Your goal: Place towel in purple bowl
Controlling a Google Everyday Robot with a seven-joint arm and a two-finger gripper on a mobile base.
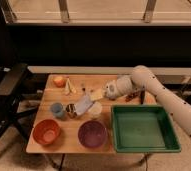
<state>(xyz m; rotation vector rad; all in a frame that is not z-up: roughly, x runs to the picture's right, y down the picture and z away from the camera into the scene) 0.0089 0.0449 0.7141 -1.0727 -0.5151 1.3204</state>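
Above the middle of the worktop [64,142] the pincer [100,94] hangs low, clenched on the towel [84,104] — pale cloth draping down and left from it, lifted so it can travel. It is just behind the purple bowl [92,133], which sits at the front edge between the orange bowl [46,131] and green tray [144,128] — likely a short carry forward.

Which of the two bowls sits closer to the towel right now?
The purple bowl, directly below the towel that hangs at the gripper. The orange bowl lies farther left, at the table's front corner.
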